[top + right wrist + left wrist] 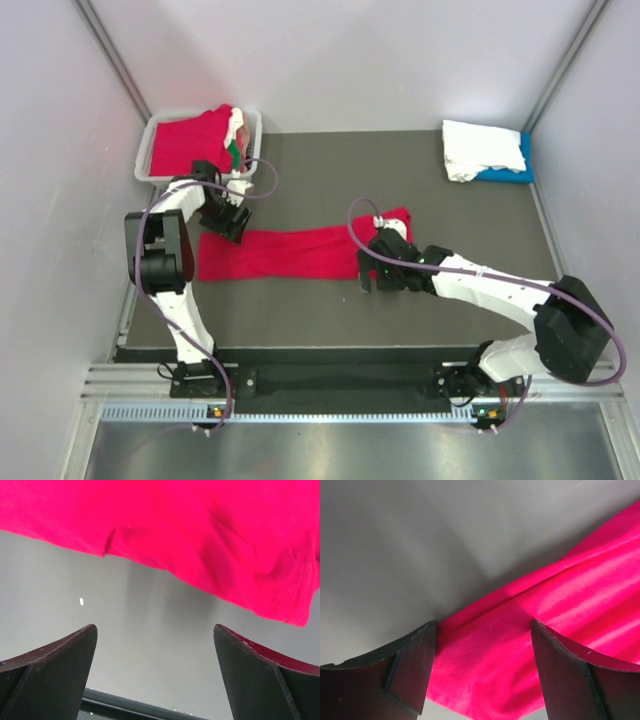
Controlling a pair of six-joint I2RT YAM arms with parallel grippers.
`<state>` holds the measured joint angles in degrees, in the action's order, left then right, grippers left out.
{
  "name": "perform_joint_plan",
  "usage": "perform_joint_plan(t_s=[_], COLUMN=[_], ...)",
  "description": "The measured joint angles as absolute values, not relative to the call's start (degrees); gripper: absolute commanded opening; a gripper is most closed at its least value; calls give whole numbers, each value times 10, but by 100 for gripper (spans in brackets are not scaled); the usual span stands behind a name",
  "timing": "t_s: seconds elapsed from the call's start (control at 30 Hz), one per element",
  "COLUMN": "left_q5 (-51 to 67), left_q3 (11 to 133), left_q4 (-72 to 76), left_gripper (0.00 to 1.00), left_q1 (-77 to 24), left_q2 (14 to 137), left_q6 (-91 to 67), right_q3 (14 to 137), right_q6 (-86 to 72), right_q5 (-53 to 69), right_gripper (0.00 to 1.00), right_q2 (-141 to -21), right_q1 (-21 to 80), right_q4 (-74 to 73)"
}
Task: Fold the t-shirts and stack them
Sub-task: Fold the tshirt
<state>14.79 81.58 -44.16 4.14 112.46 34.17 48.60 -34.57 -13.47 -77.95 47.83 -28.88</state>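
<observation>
A bright red t-shirt [290, 253] lies folded into a long strip across the middle of the dark table. My left gripper [228, 224] is open over the strip's left end. In the left wrist view the gripper [484, 626] stands with the red cloth [530, 630] between and under its spread fingers, gripping nothing. My right gripper [368, 276] is open at the front edge of the strip's right end. In the right wrist view the gripper [155, 628] hangs over bare table, with the shirt's edge [200, 540] just beyond it. A folded white t-shirt [482, 147] lies on a blue one [512, 174] at the back right.
A pale plastic tub [143, 160] at the back left holds more red shirts [190, 140] and a white and green item [234, 140]. White walls close in the table on the left, back and right. The arms' base rail [330, 385] runs along the near edge.
</observation>
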Motion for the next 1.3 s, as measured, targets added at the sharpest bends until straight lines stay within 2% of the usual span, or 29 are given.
perform_joint_plan(t_s=[0.33,0.73,1.3], left_q5=[132,126,126], left_q3=[785,724,706], left_q4=[-414,-415,-425], left_gripper=[79,79,80], left_q1=[41,41,41], left_q2=[1118,1072,1023], left_q6=[348,362,372], right_q3=[477,480,534], right_q6=[-356,-337,-290], right_q5=[-140,-130,-129], right_gripper=[100,100,100], right_q2=[-791,-882,-885], right_q1=[478,440,371], right_q4=[-289,-258,-248])
